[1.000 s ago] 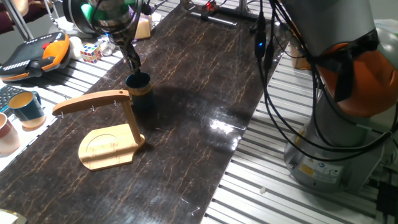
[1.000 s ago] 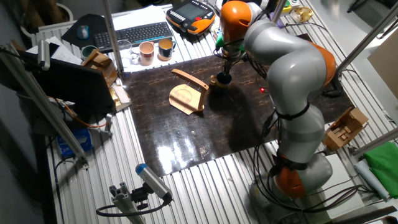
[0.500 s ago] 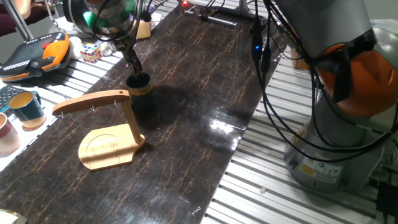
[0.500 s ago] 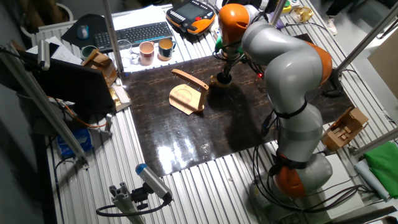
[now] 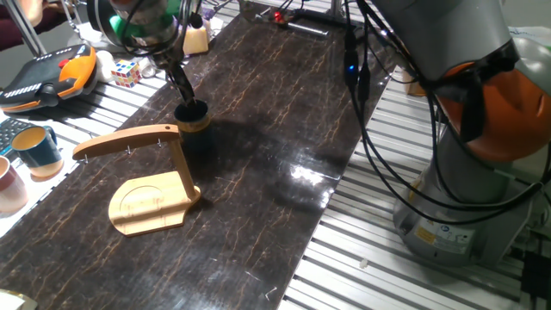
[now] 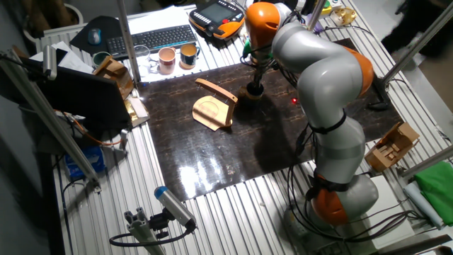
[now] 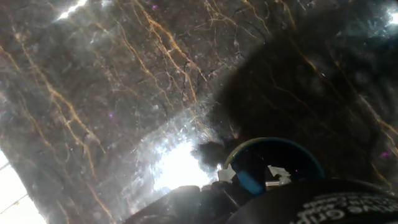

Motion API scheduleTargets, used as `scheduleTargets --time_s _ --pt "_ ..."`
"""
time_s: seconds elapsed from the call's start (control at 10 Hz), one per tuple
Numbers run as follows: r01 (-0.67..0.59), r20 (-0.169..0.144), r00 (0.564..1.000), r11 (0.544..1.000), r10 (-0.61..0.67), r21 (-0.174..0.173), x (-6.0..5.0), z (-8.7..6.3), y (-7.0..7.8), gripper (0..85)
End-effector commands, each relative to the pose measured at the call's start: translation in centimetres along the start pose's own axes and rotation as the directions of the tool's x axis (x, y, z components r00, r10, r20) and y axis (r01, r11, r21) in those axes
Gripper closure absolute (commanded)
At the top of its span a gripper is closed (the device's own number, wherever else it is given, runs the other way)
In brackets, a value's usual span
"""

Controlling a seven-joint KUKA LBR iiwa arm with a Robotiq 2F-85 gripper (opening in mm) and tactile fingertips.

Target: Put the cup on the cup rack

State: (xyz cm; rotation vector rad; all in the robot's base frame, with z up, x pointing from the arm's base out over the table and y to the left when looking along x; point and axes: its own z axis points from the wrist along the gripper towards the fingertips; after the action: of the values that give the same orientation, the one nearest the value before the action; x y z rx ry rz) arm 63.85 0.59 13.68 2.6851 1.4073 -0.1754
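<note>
The cup (image 5: 194,120), dark teal-blue with a tan band, stands upright on the dark marbled table just behind the cup rack's post. It also shows in the other fixed view (image 6: 255,91). The cup rack (image 5: 151,202) is light wood, with its curved arm reaching left; it also shows in the other fixed view (image 6: 210,113). My gripper (image 5: 184,96) comes down at a slant from the upper left, with its narrow fingers at the cup's rim, part open. In the hand view the cup's round rim and blue inside (image 7: 292,152) lie right at the fingertips of my gripper (image 7: 252,173).
A teal cup with cream inside (image 5: 36,148) and a pinkish cup (image 5: 9,185) stand off the mat at left. An orange teach pendant (image 5: 47,73) and a puzzle cube (image 5: 126,72) lie behind them. The arm's base (image 5: 465,172) and cables stand at right.
The hand and wrist have swung a little down and to the left while the fingertips stay at the cup's rim. The cup and the rack have not visibly moved.
</note>
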Motion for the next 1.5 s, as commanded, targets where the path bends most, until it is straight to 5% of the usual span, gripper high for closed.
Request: scheduleTargets --time_s 0.0,0.9,1.4 --pt "-0.003 0.002 1.0 1.0 0.003 0.002 0.1 0.1 0.2 34.7" --pt "-0.009 -0.005 1.0 1.0 0.009 0.003 -0.1 2.4 0.0 42.0" --pt "-0.077 -0.016 0.997 0.995 0.078 0.06 -0.8 2.6 -0.1 47.0"
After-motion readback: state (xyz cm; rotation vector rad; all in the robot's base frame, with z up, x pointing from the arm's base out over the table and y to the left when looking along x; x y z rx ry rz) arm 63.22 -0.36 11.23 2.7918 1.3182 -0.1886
